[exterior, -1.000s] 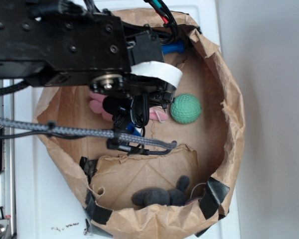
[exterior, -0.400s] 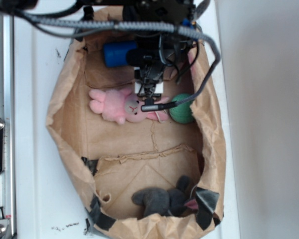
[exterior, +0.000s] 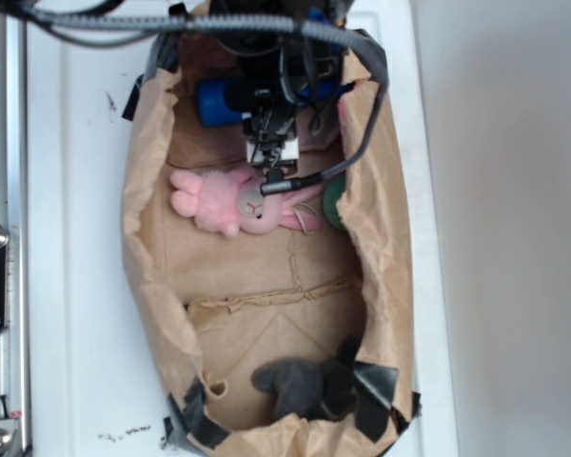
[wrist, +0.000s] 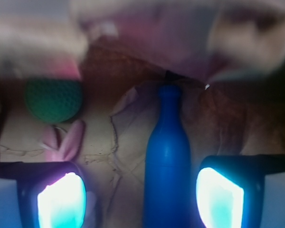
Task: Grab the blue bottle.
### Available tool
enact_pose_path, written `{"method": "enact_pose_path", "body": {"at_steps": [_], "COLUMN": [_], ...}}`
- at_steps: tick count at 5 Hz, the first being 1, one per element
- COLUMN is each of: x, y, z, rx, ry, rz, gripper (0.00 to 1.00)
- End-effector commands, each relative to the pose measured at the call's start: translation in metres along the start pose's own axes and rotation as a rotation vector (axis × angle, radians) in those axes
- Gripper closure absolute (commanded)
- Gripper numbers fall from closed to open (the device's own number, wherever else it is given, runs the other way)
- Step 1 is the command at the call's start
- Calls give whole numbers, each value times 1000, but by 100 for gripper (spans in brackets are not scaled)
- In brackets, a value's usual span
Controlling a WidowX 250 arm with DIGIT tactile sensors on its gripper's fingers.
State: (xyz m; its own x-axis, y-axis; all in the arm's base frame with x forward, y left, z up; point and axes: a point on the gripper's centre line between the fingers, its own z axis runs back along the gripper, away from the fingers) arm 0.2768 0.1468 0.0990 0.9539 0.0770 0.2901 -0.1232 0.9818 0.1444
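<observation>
Wrist view shows my gripper (wrist: 141, 192) with its jaws spread apart and the blue bottle (wrist: 167, 161) lying lengthwise between them, nearer my right-hand pad than the other, neck pointing away from me toward the far wall of the paper bag (wrist: 228, 118). Neither pad looks to be touching the plastic; brown paper shows on both sides of the body. So I judge the approach mostly done: I am lined up over the bottle, but the squeeze and the lift are both still to do.

In the exterior view the bottle sits at the top end of the bag (exterior: 147, 248), with its blue body (exterior: 214, 102) sticking out to the left of my arm and cables. Below it lies the pink bunny (exterior: 236, 202), close to but apart from the bottle, and a grey plush toy (exterior: 300, 381) rests at the bottom end, well away.

Much is hard to read. My own arm covers the bottle's middle and my pads from outside, so I cannot tell my height above it there. The green ball (wrist: 53, 99) is only a sliver behind the folded bag wall outside, clearer at the wrist. The top of the wrist picture is a pale blur I cannot identify, and the bottle's base is cut off at the lower edge.
</observation>
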Motion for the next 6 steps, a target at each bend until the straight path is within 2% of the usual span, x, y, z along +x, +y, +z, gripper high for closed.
{"method": "enact_pose_path", "body": {"at_steps": [1,4,5,6], "x": [10,8,3,-1], "y": [-4,-41,-45,-42], "z": [-15,-52,-51,-47], "rx": [126,125,140,144], "ry": [-29,-56,-79,-89], "rz": [51,-45,-50,-52], "gripper": [0,0,100,100]}}
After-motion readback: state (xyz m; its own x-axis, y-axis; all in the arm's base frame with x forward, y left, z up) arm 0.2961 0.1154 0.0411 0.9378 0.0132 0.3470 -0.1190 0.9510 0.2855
